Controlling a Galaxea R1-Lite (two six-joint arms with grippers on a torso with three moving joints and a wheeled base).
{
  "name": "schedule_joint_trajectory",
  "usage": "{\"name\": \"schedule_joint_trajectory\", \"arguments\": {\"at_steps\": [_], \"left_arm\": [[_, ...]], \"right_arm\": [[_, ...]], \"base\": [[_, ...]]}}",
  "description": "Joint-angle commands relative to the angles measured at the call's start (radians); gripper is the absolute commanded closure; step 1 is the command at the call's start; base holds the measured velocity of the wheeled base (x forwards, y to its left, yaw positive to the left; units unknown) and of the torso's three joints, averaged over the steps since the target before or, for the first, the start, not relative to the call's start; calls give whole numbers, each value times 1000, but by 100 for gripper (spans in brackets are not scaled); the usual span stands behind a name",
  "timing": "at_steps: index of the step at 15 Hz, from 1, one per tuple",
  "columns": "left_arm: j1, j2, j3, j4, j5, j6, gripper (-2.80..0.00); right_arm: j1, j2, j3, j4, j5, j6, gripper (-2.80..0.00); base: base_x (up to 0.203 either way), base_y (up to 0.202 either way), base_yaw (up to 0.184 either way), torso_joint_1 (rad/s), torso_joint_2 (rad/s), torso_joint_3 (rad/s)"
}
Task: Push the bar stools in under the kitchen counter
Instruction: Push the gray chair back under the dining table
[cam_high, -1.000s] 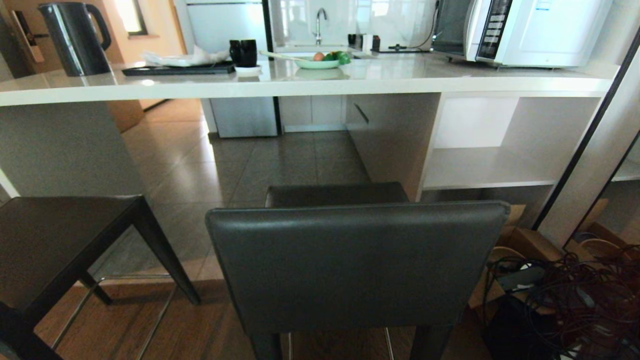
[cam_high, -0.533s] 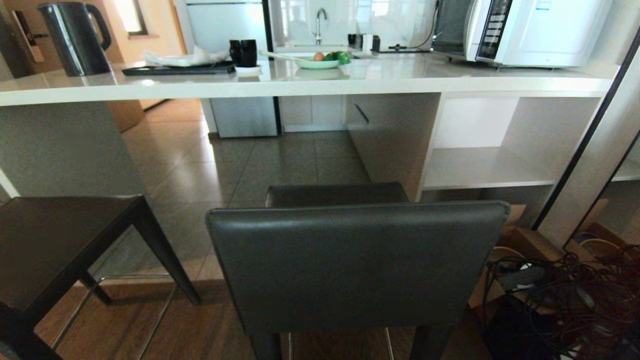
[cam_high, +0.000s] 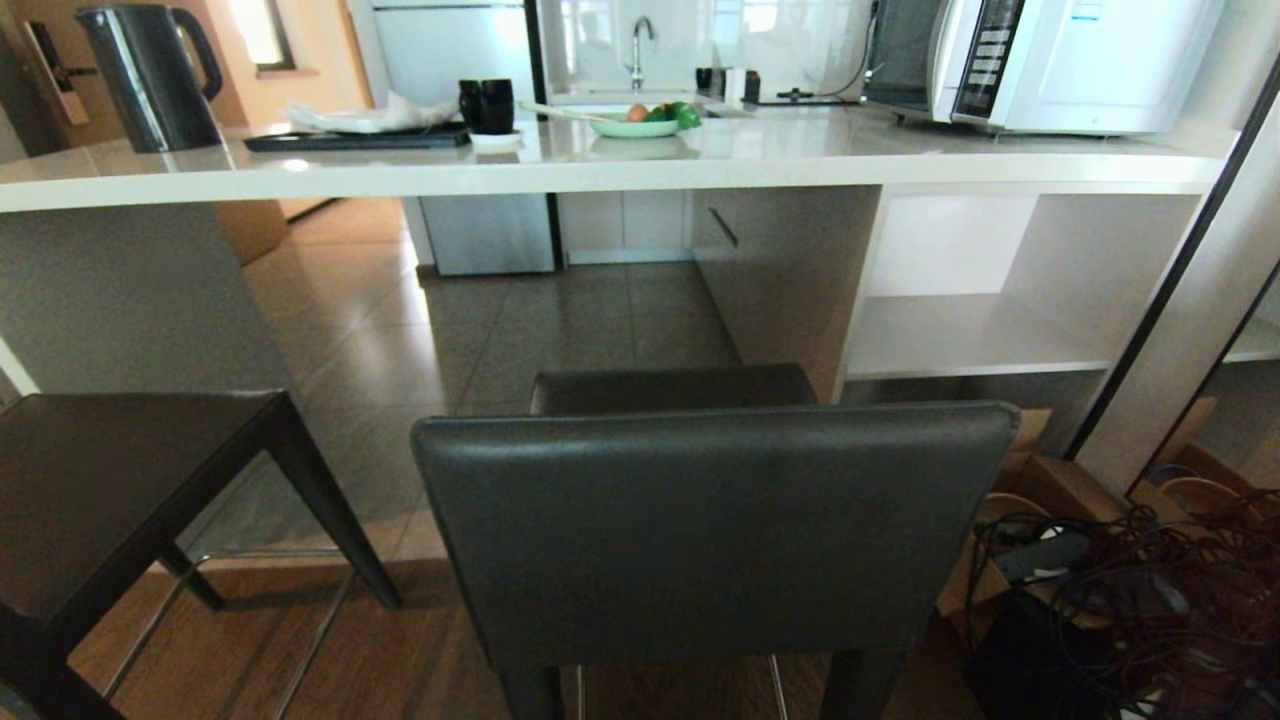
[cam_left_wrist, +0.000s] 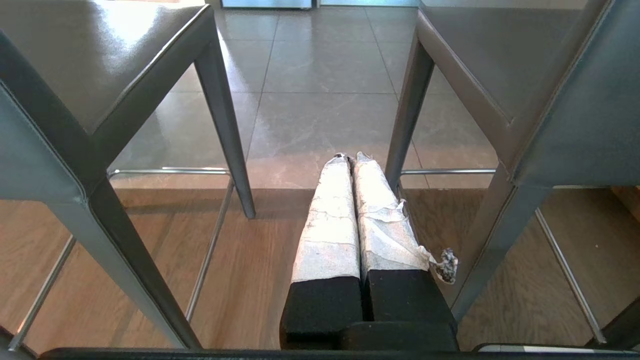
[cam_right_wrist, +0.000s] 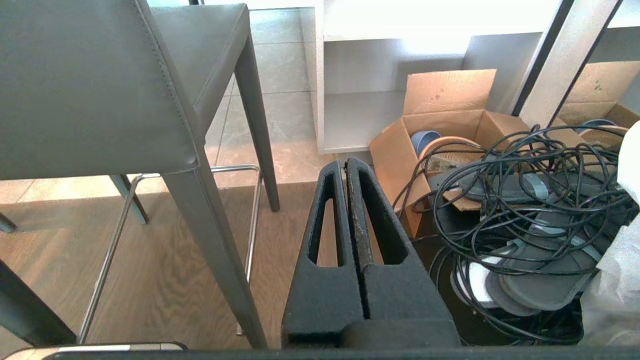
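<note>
Nothing has shifted in my head view across the earlier frames: stools, counter and clutter all sit where they were, and neither arm shows there.

Left claw (cam_left_wrist: 350, 159): fingers pressed together, tape-wrapped, pinching nothing. It points forward, almost level, low in the gap between the two stools. Left of the claw stands the left stool (cam_left_wrist: 75, 75), its front leg just beside the fingertips; right of it the right stool (cam_left_wrist: 525, 85), whose leg is nearer, almost against the right finger. No contact seen with either.

Right claw (cam_right_wrist: 346, 167): black fingers pressed together, empty, same forward, almost level pose. Right stool (cam_right_wrist: 90, 85) is to this claw's left, its backrest near and its rear leg close beside the finger base. To the claw's right, a cardboard box (cam_right_wrist: 440, 115) and a tangle of black cables (cam_right_wrist: 525, 200), near but apart from the fingers.

Head view: right stool (cam_high: 715, 530) stands dead ahead with its backrest toward me, seat pointing at the counter (cam_high: 600, 160) but not tucked under it. Left stool (cam_high: 110, 480) is off to the side, also clear of the counter edge. On the counter: kettle (cam_high: 150, 75), microwave (cam_high: 1040, 60), plate (cam_high: 635, 127) with fruit.
</note>
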Motion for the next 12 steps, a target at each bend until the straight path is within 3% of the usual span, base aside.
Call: {"name": "schedule_joint_trajectory", "arguments": {"at_steps": [1,12], "left_arm": [[0,2,0,0,1,-1,0],[0,2,0,0,1,-1,0]], "right_arm": [[0,0,0,-1,0,-1,0],[0,0,0,-2,1,-1,0]], "base": [[0,0,0,0,0,0],[0,0,0,0,0,0]]}}
